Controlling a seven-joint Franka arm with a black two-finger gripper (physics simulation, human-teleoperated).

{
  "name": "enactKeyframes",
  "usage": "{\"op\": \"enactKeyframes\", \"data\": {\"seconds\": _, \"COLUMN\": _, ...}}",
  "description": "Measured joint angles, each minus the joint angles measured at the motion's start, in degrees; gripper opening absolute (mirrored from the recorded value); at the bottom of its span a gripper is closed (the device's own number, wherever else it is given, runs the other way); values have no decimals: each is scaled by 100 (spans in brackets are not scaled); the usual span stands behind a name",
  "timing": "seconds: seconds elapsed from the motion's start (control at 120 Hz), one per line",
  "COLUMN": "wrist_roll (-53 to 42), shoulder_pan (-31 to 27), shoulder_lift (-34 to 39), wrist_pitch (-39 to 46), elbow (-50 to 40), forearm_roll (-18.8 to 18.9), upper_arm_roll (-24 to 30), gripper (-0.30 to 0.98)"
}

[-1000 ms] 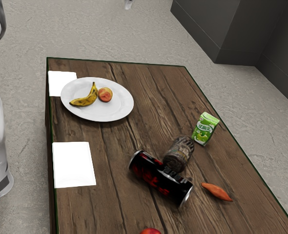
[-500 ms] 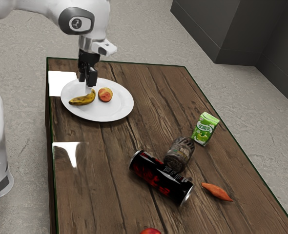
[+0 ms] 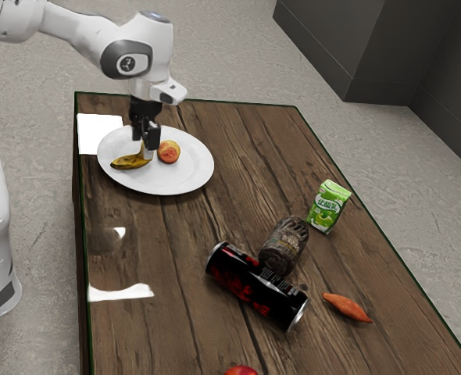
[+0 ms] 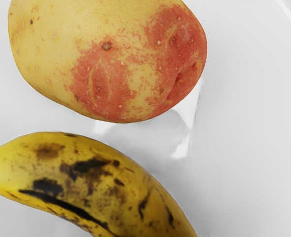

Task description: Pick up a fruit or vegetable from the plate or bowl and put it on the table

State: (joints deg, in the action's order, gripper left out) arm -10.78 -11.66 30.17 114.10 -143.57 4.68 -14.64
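We hold our gripper low by the banana's two-o'clock end, likely for grasping | banana: plate's nine o'clock, exterior view | fingers apart or together: can't tell

White, rounded arm, black gripper

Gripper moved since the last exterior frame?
Yes. Against the plate, the gripper is lower in the exterior view and slightly toward that view's right, now close to the banana.
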Motion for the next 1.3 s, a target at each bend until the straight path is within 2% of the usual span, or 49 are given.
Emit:
{"op": "enactKeyframes", "data": {"seconds": 0.175, "wrist_roll": 11, "shoulder_pan": -19, "shoulder_lift": -218, "wrist_pitch": 112, "elbow": 2, "forearm_roll": -6, "upper_arm_roll": -156, "gripper": 66}}
{"op": "enactKeyframes", "data": {"seconds": 0.308, "wrist_roll": 46, "shoulder_pan": 200, "shoulder_lift": -284, "wrist_pitch": 226, "elbow": -2, "forearm_roll": -4, "upper_arm_roll": -153, "gripper": 67}}
{"op": "enactKeyframes", "data": {"seconds": 0.408, "wrist_roll": 90, "shoulder_pan": 199, "shoulder_lift": -269, "wrist_pitch": 60, "elbow": 42, "forearm_roll": -5, "upper_arm_roll": -150, "gripper": 66}}
{"op": "enactKeyframes", "data": {"seconds": 0.692, "wrist_roll": 201, "shoulder_pan": 206, "shoulder_lift": -151, "wrist_pitch": -1385, "elbow": 353, "forearm_roll": -72, "upper_arm_roll": 98, "gripper": 66}}
{"op": "enactKeyframes", "data": {"seconds": 0.842, "wrist_roll": 296, "shoulder_pan": 200, "shoulder_lift": -50, "wrist_pitch": -1703, "elbow": 345, "forearm_roll": -96, "upper_arm_roll": 424, "gripper": 66}}
{"op": "enactKeyframes", "data": {"seconds": 1.3, "wrist_roll": 566, "shoulder_pan": -19, "shoulder_lift": -192, "wrist_pitch": -875, "elbow": 196, "forearm_roll": -140, "upper_arm_roll": 295, "gripper": 66}}
